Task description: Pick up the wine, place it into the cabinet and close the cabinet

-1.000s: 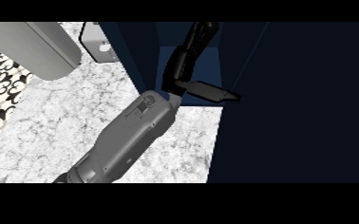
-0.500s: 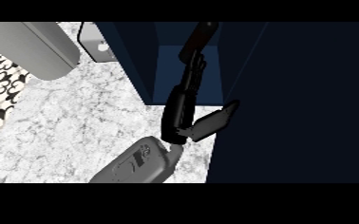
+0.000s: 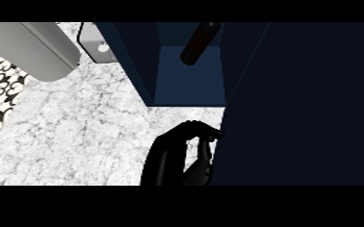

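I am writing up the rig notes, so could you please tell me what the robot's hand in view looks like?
Only one hand shows, at the lower edge by the dark cabinet door. It is plain black, with slim jointed fingers and a thumb. No cables, markings or sleeve are visible, and the grey forearm is out of view.

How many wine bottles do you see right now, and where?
1. The wine bottle is inside the open cabinet, toward the back, leaning. The hand is outside, below the opening, holding nothing. Dark areas at right could hide more.
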